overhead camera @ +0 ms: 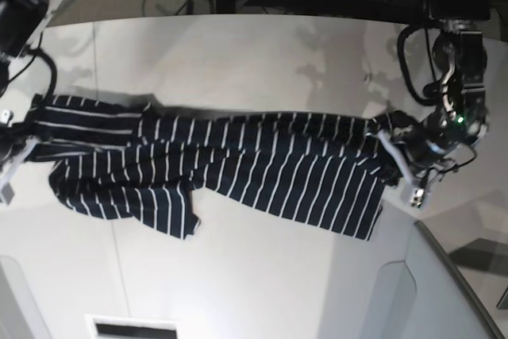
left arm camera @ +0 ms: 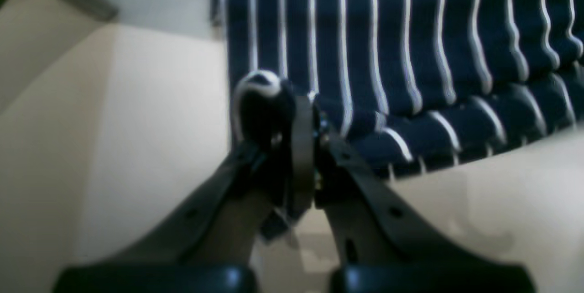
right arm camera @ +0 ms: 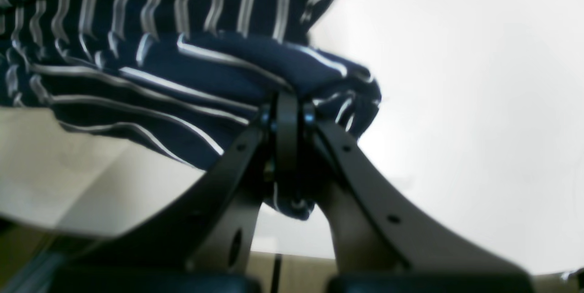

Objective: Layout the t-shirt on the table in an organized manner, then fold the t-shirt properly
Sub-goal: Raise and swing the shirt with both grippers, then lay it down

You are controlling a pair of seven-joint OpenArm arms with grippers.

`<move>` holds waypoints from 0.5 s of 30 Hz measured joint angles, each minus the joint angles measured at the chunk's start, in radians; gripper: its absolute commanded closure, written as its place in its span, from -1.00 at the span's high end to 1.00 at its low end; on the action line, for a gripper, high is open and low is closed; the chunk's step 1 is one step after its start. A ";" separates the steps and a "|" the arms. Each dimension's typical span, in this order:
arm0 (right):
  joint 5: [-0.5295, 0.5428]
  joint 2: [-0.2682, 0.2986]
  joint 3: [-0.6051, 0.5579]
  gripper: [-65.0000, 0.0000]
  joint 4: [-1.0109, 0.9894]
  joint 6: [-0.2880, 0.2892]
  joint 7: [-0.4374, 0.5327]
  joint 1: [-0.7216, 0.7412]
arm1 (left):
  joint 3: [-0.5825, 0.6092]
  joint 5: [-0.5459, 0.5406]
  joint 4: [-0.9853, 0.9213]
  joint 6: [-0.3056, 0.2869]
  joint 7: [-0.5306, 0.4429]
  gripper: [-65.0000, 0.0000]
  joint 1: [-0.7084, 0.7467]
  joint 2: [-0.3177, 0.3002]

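Navy cotton, thin and limp: the white-striped t-shirt (overhead camera: 238, 168) sags stretched across the white bench (overhead camera: 254, 275), right end effector (right arm camera: 286, 101) clamped on one bunched edge, left end effector (left arm camera: 303, 110) clamped on the other; hems and shoulders likely offer surest holds.

Shirt (overhead camera: 238, 168) spans table (overhead camera: 262, 61) middle, side to side. Bare tabletop behind and in front; cables past far edge.
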 measured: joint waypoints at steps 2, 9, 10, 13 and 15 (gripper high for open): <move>-0.003 0.048 -0.079 -1.00 -0.105 0.004 0.060 0.070 | 0.045 0.058 -0.051 0.000 0.003 -1.00 -0.057 0.005; 0.008 0.152 -0.316 -1.00 -0.493 0.009 0.359 0.399 | 0.231 0.213 -0.251 -0.004 0.010 -1.00 -0.367 0.035; 0.002 0.172 -0.341 -1.00 -0.514 0.008 0.380 0.444 | 0.236 0.232 -0.268 -0.006 0.012 -1.00 -0.416 0.041; 0.005 0.231 -0.392 -1.00 -0.508 0.011 0.409 0.571 | 0.235 0.274 -0.280 -0.006 0.010 -1.00 -0.562 0.060; -0.002 0.259 -0.407 -1.00 -0.457 0.005 0.411 0.656 | 0.232 0.296 -0.274 -0.003 0.008 -1.00 -0.667 0.065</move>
